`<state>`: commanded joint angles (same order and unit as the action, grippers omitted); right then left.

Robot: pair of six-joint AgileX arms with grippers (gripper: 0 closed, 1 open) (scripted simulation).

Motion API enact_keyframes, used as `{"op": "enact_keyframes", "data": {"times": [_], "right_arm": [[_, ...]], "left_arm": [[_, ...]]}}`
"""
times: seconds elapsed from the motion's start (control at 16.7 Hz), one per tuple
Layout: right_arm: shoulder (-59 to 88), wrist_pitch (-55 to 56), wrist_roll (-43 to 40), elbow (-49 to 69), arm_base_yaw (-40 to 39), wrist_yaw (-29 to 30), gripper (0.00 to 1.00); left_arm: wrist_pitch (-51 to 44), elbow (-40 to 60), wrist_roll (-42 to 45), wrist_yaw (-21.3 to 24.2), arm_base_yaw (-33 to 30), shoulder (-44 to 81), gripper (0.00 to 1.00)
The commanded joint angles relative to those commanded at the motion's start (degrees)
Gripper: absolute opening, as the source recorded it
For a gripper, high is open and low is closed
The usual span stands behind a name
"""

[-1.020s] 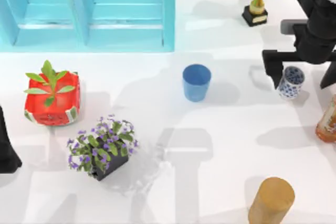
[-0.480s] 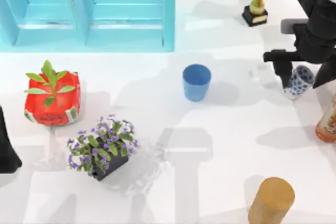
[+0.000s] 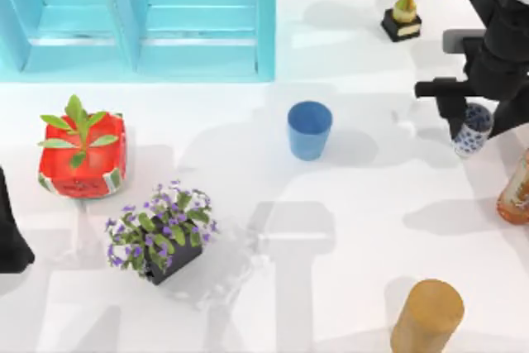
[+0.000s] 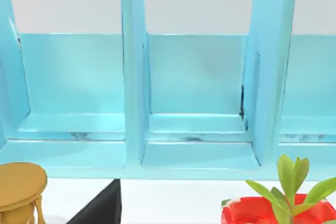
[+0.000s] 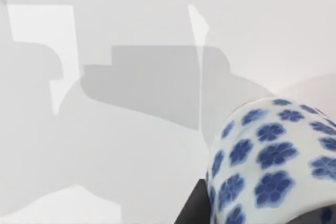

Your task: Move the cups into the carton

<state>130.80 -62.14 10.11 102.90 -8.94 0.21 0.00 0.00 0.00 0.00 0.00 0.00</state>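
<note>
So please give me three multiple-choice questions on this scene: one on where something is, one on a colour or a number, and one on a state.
1. Where on the table is the patterned cup?
A. right side
B. left side
C. inside the carton

2. How many potted plants stand on the table?
A. one
B. two
C. four

3. What state is the blue cup in?
A. lying on its side
B. held by the left gripper
C. upright and free

Key: 1 A, it sits at the right gripper near the table's right edge. 2 B, the red pot and the purple flowers. 3 C, its open mouth faces up and nothing touches it.
</note>
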Motion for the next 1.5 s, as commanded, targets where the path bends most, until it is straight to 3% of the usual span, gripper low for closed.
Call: {"op": "enact_keyframes", "data": {"times": [0.54, 0.84, 1.5], "right_arm": [[0.0, -0.6, -0.4, 0.4, -0.4, 0.0, 0.0], [-2.2, -6.9, -4.8, 5.9, -0.5, 0.6, 0.0], [-3.6, -20.4, -13.1, 16.8, 13.0, 0.0, 0.0]], "left_arm": [[0.0, 0.0, 0.0, 0.0, 0.0, 0.0, 1.0], [0.0, 0.0, 0.0, 0.0, 0.0, 0.0, 1.0], [0.0, 0.0, 0.0, 0.0, 0.0, 0.0, 1.0]]}}
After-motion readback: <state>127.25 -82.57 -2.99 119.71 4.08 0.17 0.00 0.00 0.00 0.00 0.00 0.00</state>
